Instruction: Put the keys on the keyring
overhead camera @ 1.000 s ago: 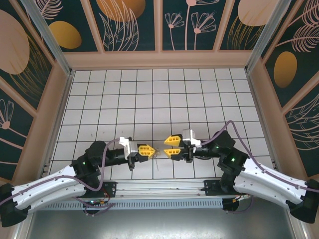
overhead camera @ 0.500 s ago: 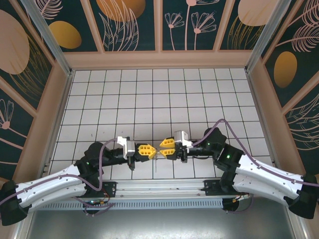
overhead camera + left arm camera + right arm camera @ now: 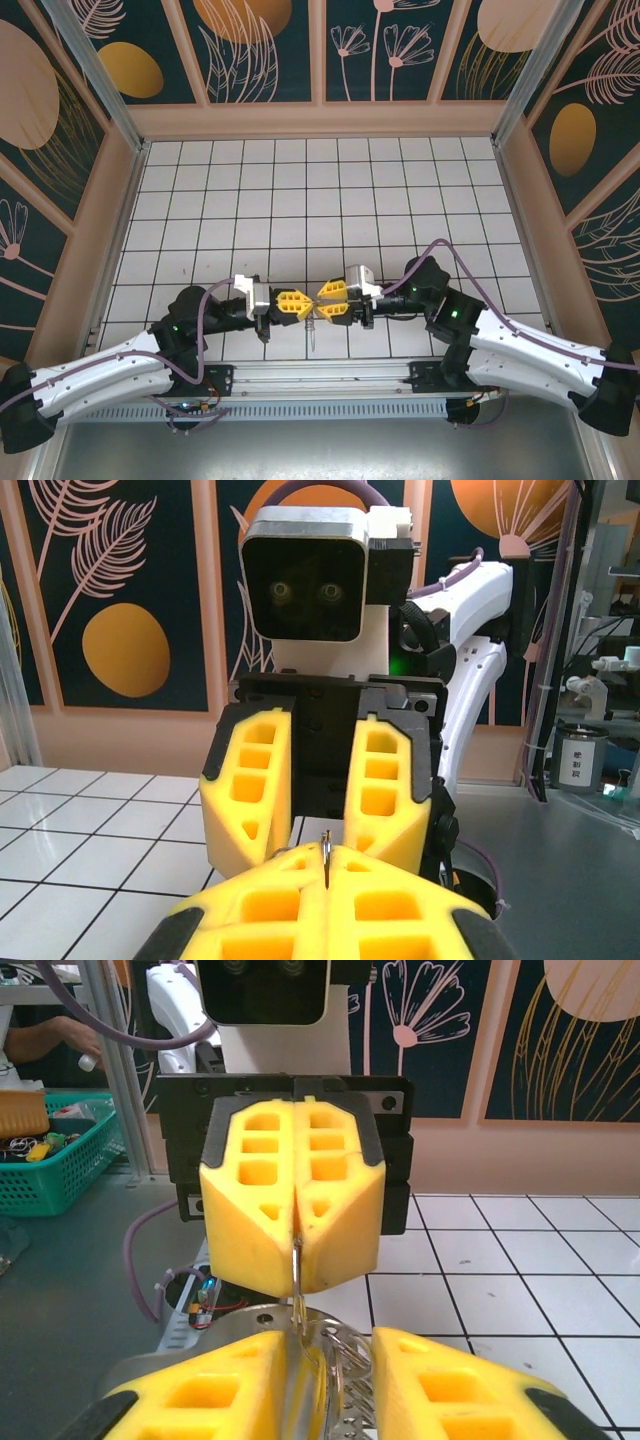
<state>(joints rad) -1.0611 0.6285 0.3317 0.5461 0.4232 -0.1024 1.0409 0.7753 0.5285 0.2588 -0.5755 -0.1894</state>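
Note:
My left gripper (image 3: pixel 292 302) and right gripper (image 3: pixel 328 300) meet tip to tip well above the near tiles. The left one (image 3: pixel 326 852) is shut on a thin key (image 3: pixel 326 846), seen edge-on between its yellow fingers (image 3: pixel 250 1230). In the right wrist view that key (image 3: pixel 297 1260) points down into the keyring (image 3: pixel 352 1352). The right gripper (image 3: pixel 328 1345) is open around the keyring and its silvery keys (image 3: pixel 300 1390), which fill the gap between its partly spread fingers (image 3: pixel 250 790). One key (image 3: pixel 313 330) hangs below the tips.
The white tiled floor (image 3: pixel 320 200) stretches away behind the grippers, boxed in by patterned walls (image 3: pixel 320 60). A metal rail (image 3: pixel 320 380) runs along the near edge between the arm bases. A green basket (image 3: pixel 50 1160) of small items sits off the table.
The right gripper has moved a little left until its tips reach the left gripper's. The left gripper has stayed almost still, shut on its key.

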